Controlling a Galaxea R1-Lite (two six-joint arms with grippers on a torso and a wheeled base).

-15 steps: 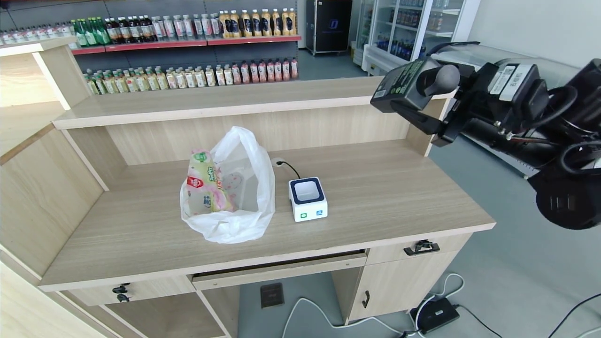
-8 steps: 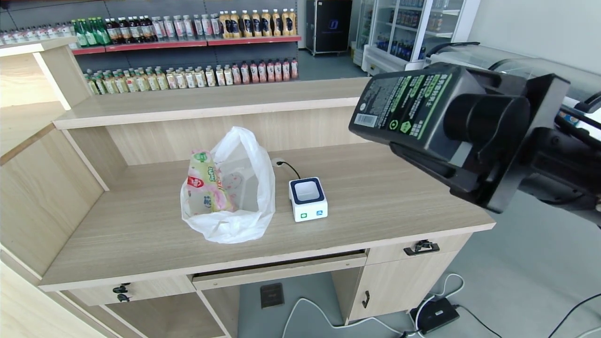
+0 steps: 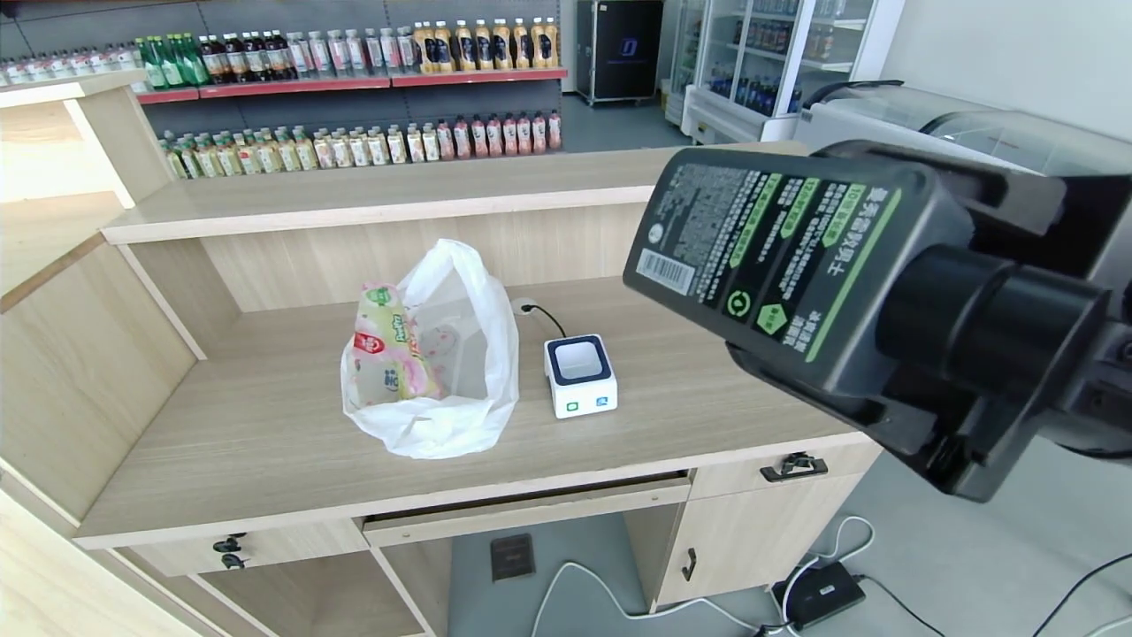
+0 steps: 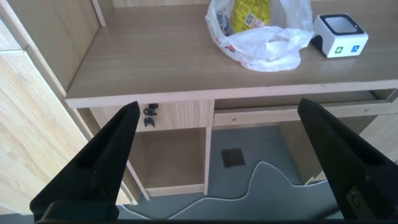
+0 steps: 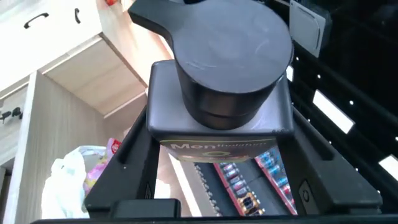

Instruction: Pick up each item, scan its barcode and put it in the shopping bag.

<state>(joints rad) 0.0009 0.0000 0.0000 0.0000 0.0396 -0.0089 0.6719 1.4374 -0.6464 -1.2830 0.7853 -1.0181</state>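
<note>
We're in a small shop, right at the checkout: rows of bottled drinks [image 3: 354,53] line the red-edged shelves along the back wall, with stocked glass-door fridges [image 3: 778,44] in the corner and a glass-topped chest freezer [image 3: 964,124] nearby. Up front, a pale wooden counter [image 3: 265,442] carries a little white barcode scanner [image 3: 579,375] on its cable. Just beside it is a thin plastic shopping bag [image 3: 469,389] with packaged goods inside.

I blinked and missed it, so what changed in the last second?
The right tool, shut on the dark bottle, swung in from the far right over the counter and closer to the head camera, so the bottle's barcode label now shows large. The shopping bag, the snack pack inside it and the scanner stayed put.
</note>
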